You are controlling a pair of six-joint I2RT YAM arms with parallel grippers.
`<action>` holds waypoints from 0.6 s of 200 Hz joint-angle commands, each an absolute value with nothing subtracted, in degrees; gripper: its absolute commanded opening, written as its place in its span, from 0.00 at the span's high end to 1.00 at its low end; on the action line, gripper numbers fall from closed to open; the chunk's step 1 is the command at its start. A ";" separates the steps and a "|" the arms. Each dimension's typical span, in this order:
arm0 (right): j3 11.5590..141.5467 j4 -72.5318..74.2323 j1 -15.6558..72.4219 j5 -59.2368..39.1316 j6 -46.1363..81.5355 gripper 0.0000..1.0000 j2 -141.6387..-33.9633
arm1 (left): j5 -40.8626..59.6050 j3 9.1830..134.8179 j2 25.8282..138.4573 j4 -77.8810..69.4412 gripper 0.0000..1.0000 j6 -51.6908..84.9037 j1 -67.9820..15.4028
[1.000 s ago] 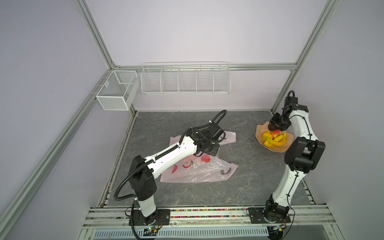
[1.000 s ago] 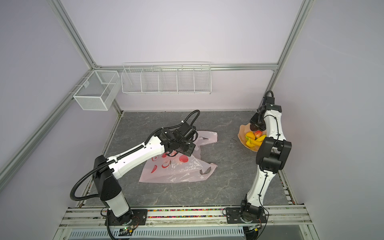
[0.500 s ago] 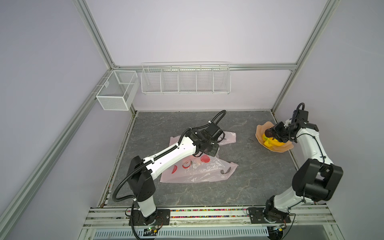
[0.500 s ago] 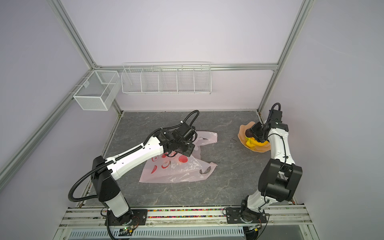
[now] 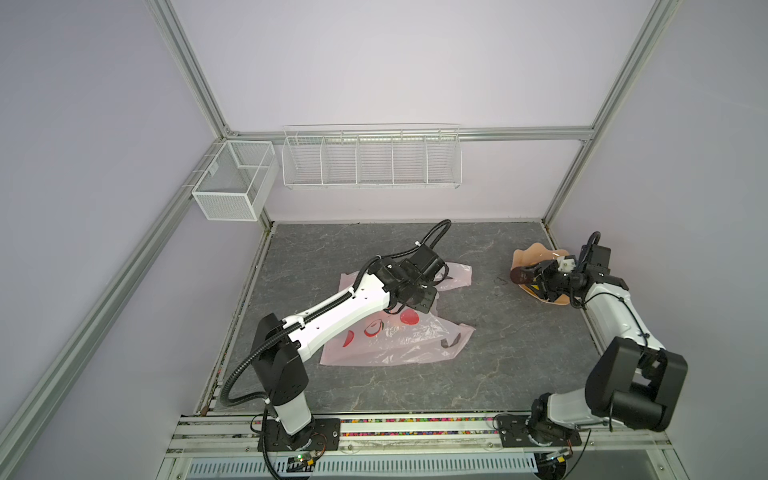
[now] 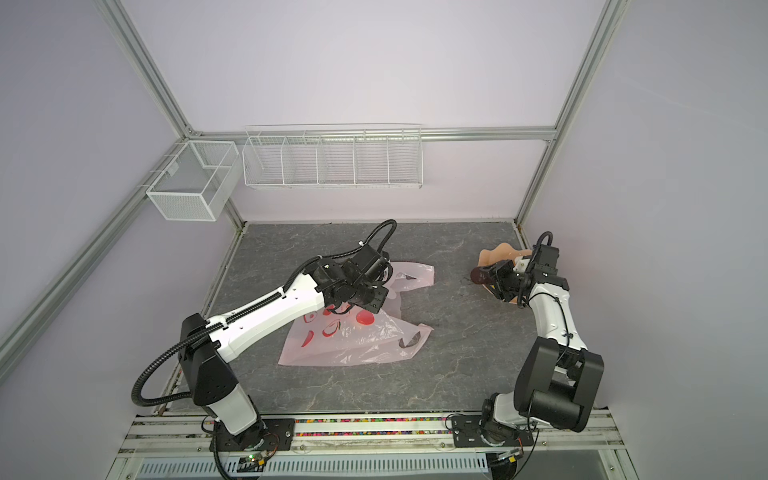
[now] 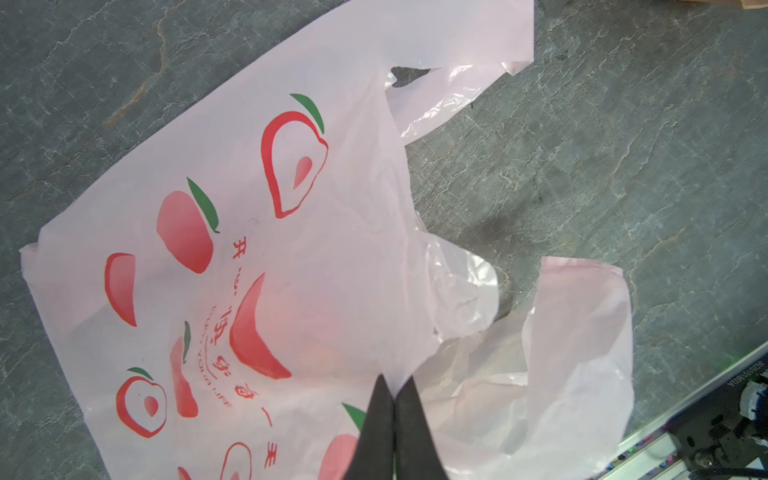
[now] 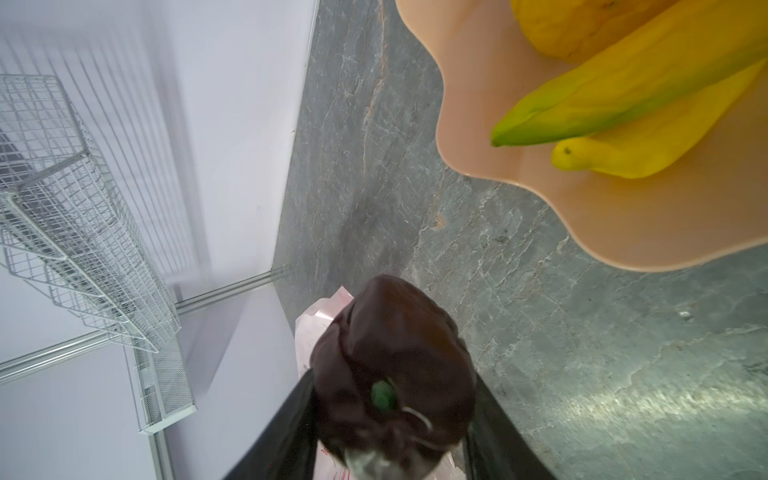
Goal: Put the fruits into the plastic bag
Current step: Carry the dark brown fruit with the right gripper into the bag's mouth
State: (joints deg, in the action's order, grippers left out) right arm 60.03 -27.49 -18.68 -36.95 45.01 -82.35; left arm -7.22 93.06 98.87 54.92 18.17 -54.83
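The pale-pink plastic bag (image 5: 395,338) (image 6: 353,343) printed with red peaches lies mid-table with its mouth lifted. My left gripper (image 7: 395,384) is shut on a fold of the bag (image 7: 291,208) at its mouth, between the handles. My right gripper (image 8: 392,386) is shut on a dark brown-purple round fruit (image 8: 395,353) and holds it above the table just off the plate's rim; the same fruit (image 5: 518,274) (image 6: 479,274) shows in both top views. Yellow bananas (image 8: 623,95) and another yellow piece (image 8: 561,29) lie on the plate.
The peach-coloured wavy-edged plate (image 5: 534,255) (image 8: 623,237) sits at the back right near the wall. Two white wire baskets (image 5: 370,160) (image 5: 232,185) hang on the back frame. Bare grey table lies between the bag and the plate.
My right arm has swung left from above the plate, now carrying the dark fruit past the plate's rim. The left arm and the bag have not moved.
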 commanded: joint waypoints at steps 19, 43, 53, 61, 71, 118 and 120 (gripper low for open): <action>54.61 -21.65 -15.81 -41.70 49.39 0.64 -80.41 | -7.33 93.42 97.82 55.28 1.00 17.75 -55.11; 51.69 -17.92 -12.11 -41.93 52.35 0.64 -80.09 | -6.86 94.03 98.34 55.25 1.00 17.75 -55.17; 50.95 -16.63 -10.11 -41.59 53.47 0.64 -80.15 | -6.77 94.29 98.56 55.22 1.00 17.75 -55.11; 50.71 -15.59 -8.47 -41.43 54.55 0.64 -80.33 | -6.58 94.39 98.66 55.24 1.00 17.75 -55.11; 49.57 -13.90 -6.24 -41.33 56.03 0.64 -80.72 | -6.47 94.65 98.90 55.18 1.00 17.67 -55.11; 47.78 -7.95 4.28 -39.70 61.83 0.64 -82.74 | -6.23 95.36 99.72 55.11 1.00 17.92 -55.38; 47.67 -7.63 4.74 -39.59 62.22 0.64 -82.74 | -6.24 95.36 99.68 55.11 1.00 17.88 -55.42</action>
State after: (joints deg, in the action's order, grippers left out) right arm 49.04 -13.56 0.69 -40.32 56.71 -81.78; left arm -6.61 93.19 98.89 54.92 18.15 -54.83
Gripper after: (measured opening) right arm 0.501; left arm 0.047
